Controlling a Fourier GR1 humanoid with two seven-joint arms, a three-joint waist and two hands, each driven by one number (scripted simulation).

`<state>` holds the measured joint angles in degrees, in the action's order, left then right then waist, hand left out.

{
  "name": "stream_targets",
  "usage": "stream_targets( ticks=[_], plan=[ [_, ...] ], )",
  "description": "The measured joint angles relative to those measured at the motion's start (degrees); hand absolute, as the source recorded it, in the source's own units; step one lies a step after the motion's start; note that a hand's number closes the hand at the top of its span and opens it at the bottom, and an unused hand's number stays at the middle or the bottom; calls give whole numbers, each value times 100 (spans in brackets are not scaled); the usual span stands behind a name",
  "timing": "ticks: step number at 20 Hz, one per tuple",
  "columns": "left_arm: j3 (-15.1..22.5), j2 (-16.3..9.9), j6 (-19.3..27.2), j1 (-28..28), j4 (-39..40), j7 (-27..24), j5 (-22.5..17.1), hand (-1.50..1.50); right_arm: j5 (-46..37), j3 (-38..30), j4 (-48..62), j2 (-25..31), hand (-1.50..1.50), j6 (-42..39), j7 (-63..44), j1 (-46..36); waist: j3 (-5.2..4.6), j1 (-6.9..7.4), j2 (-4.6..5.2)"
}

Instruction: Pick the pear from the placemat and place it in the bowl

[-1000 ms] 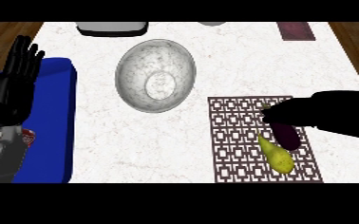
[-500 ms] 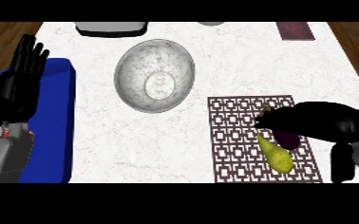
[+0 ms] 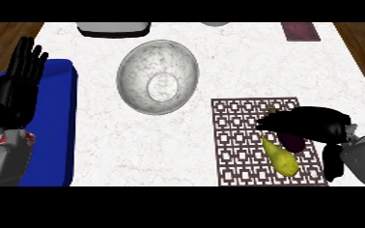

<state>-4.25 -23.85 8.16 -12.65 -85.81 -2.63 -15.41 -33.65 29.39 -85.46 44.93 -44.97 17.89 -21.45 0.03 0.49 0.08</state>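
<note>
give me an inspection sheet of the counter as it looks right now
surface: white marbled counter, with a blue mat along its left side.
job's things: yellow pear lies on the patterned placemat; the grey bowl holds nothing.
clutter: a dark purple item beside the pear, partly under the right hand; a grey object and a dark red item at the far edge.
hands: left hand open, fingers up, resting at the left edge; right hand above the placemat, whether its fingers are open or shut is unclear.
cables: nothing seen.
surroundings: wooden floor beyond the counter.
</note>
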Motion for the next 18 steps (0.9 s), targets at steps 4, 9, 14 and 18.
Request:
stream_targets(
  ticks=[4, 9, 14, 18],
  plan=[
    [-52, 102, -20, -14, 101, -82, 91, 0, -206, 114, 196, -215, -150, 221, 215, 67, -1, -16, 0],
    [-237, 49, -195, -35, 103, -10, 78, 0, -485, 197, 333, -360, -150, 391, 444, 93, -2, -25, -4],
    [-217, 210, -152, 45, 1, -34, 259, 0, -830, 266, 656, -443, -150, 580, 650, 56, -3, -20, -4],
    [-315, 240, -254, -80, 204, -110, 284, 0, -1085, 365, 969, -688, -150, 728, 735, 38, -2, -27, -2]
  ],
)
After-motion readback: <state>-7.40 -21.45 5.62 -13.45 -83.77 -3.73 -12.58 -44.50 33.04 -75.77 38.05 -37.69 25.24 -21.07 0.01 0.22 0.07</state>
